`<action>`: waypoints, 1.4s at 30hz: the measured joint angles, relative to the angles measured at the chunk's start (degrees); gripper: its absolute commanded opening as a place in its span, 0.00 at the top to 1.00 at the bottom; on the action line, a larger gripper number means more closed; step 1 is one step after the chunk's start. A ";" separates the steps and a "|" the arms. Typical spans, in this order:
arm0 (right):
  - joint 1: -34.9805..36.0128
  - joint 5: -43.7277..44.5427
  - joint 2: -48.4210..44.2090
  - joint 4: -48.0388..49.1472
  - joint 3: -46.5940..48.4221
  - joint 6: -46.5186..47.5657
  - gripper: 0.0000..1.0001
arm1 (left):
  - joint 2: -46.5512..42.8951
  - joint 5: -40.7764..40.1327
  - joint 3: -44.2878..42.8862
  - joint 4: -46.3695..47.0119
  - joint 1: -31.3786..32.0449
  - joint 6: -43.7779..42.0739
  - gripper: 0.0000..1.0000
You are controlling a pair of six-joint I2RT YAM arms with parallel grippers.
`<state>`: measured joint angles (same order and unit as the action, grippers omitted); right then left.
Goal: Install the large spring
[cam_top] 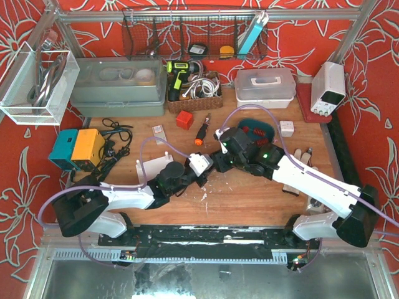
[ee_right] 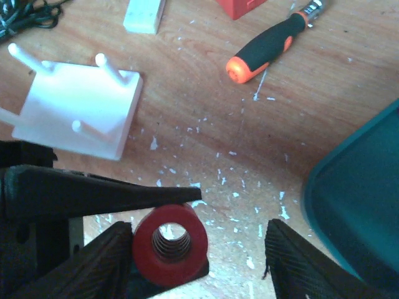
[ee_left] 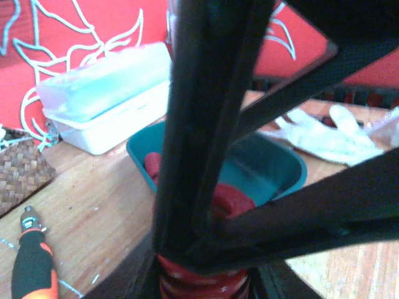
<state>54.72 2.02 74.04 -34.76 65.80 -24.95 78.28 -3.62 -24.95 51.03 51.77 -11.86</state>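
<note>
The large red spring (ee_right: 169, 244) shows end-on in the right wrist view, clamped between black fingers above and below it. In the left wrist view its coils (ee_left: 201, 281) sit at the bottom edge, between the jaws of my left gripper (ee_left: 199, 283), which is shut on it. Black bars cross in front of that camera. My right gripper (ee_right: 199, 229) is open wide, its left finger (ee_right: 103, 261) touching the spring and its right finger (ee_right: 305, 265) well clear. In the top view both grippers, left (cam_top: 201, 167) and right (cam_top: 219, 152), meet at mid-table and hide the spring.
A teal tray (cam_top: 244, 122) with more red springs lies behind the grippers and shows in both wrist views (ee_left: 138, 154) (ee_right: 361, 205). A white peg block (ee_right: 75, 112), an orange-black screwdriver (ee_right: 268, 47), a white glove (ee_left: 318, 134) and a clear lidded box (ee_left: 106, 93) lie around.
</note>
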 measured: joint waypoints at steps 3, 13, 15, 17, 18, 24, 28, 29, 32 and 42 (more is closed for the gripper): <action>0.26 3.17 -1.14 0.02 0.00 -1.01 0.23 | -1.11 -0.33 1.29 0.00 -0.66 2.99 1.00; -2.73 12.24 -10.67 2.01 -4.46 -4.24 0.01 | -13.16 -8.50 8.00 -3.04 -5.49 13.46 1.00; -3.52 13.14 -12.20 2.38 -6.54 -4.37 0.01 | -16.65 -11.76 9.81 -4.52 -6.58 16.13 1.00; -4.26 13.55 -13.31 2.82 -8.46 -4.37 0.01 | -19.89 -14.71 12.09 -5.49 -7.48 18.78 1.00; -4.59 13.60 -13.77 3.19 -9.40 -4.35 0.01 | -21.11 -15.82 13.31 -5.62 -7.74 19.78 1.00; -5.77 13.22 -14.97 4.74 -11.37 -4.09 0.01 | -23.04 -20.20 17.90 -7.28 -8.22 25.00 1.00; -5.97 12.76 -15.96 5.75 -11.54 -3.78 0.01 | -21.62 -21.33 18.40 -7.26 -8.22 25.86 1.00; -5.99 12.66 -16.28 5.86 -11.67 -3.69 0.01 | -21.07 -21.44 18.40 -6.84 -8.22 25.99 1.00; -6.01 12.44 -17.46 6.27 -12.31 -3.26 0.01 | -19.85 -21.62 19.30 -5.35 -8.22 26.45 1.00; -6.12 12.39 -20.41 6.51 -13.60 -2.38 0.01 | -16.35 -21.16 22.05 -0.70 -8.22 26.03 1.00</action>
<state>48.60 14.41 53.63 -28.25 52.21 -27.33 61.93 -24.77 -2.90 50.33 43.55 14.17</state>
